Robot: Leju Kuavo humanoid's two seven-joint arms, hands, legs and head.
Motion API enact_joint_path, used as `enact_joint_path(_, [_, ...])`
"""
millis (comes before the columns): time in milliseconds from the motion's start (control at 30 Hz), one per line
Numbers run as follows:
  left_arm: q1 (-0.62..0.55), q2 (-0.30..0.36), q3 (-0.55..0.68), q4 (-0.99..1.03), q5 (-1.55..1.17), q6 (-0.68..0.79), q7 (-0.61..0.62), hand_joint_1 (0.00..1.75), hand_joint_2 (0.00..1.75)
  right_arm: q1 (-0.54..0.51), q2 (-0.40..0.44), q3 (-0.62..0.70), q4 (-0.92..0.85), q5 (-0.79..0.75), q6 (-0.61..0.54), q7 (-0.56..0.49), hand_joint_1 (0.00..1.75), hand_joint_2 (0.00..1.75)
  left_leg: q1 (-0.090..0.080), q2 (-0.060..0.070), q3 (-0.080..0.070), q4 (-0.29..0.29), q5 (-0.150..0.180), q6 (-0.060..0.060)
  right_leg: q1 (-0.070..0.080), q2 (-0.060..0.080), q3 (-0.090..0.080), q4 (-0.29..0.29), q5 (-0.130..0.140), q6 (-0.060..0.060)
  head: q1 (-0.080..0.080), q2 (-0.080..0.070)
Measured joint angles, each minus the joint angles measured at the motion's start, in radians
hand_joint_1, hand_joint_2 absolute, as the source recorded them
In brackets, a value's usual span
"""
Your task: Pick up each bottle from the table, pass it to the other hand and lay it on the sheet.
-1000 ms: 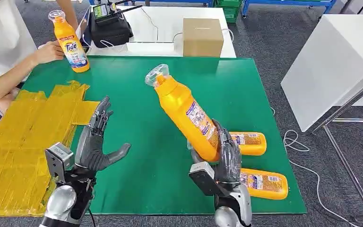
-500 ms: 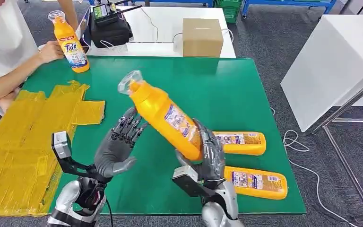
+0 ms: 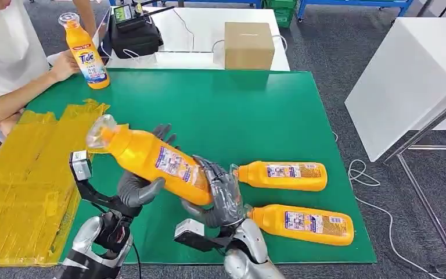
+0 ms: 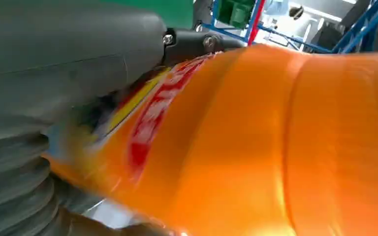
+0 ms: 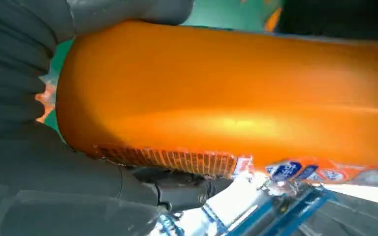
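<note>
Both silver arms reach up from below and meet over the near part of the green table (image 3: 279, 104). Between them an orange bottle (image 3: 151, 160) is carried off the surface, tilted, its clear cap toward the yellow sheet (image 3: 29, 174) at the left. The right hand (image 3: 220, 195) wraps the bottle's base end; the left hand (image 3: 142, 186) cups its middle from beneath, thumb and fingers against the body. Two more orange bottles lie on their sides to the right, the farther lying bottle (image 3: 281, 176) and the nearer lying bottle (image 3: 302, 224). At the far left corner a person's hand (image 3: 64, 64) rests beside an upright bottle (image 3: 86, 52); a cardboard box (image 3: 248, 45) stands beyond.
</note>
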Motion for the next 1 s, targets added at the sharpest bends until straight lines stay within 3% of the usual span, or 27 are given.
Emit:
enact_joint_path(300, [-0.005, 0.0, 0.0, 0.046, 0.024, 0.012, -0.002, 0.0, 1.75, -0.03, -0.002, 0.075, 0.026, 0.003, -0.013, 0.019, 1.75, 1.75, 0.0, 0.0, 0.0, 0.0, 0.0, 0.0, 0.0, 0.0, 0.0, 0.0, 0.0, 0.0, 0.0, 0.0])
enact_joint_path(333, [-0.005, 0.0, 0.0, 0.048, 0.026, 0.013, -0.002, 1.75, 1.75, -0.033, -0.002, 0.079, 0.029, 0.005, -0.024, 0.023, 1.75, 1.75, 0.0, 0.0, 0.0, 0.0, 0.0, 0.0, 0.0, 0.0, 0.0, 0.0, 0.0, 0.0, 0.0, 0.0])
enact_joint_path(567, [0.008, -0.034, 0.029, 0.04, 0.061, 0.11, -0.053, 1.75, 1.75, -0.047, -0.004, 0.097, 0.048, -0.015, -0.061, 0.077, 1.75, 1.75, 0.0, 0.0, 0.0, 0.0, 0.0, 0.0, 0.0, 0.0, 0.0, 0.0, 0.0, 0.0, 0.001, 0.0])
enact_joint_path(1000, [0.078, -0.127, 0.111, -0.158, -0.041, 0.396, -0.184, 1.75, 1.75, 0.006, -0.025, 0.025, -0.037, -0.072, -0.05, 0.123, 1.75, 1.75, 0.0, 0.001, -0.001, 0.0, 0.0, 0.0, 0.0, 0.0, -0.002, 0.0, 0.0, 0.0, 0.0, 0.0])
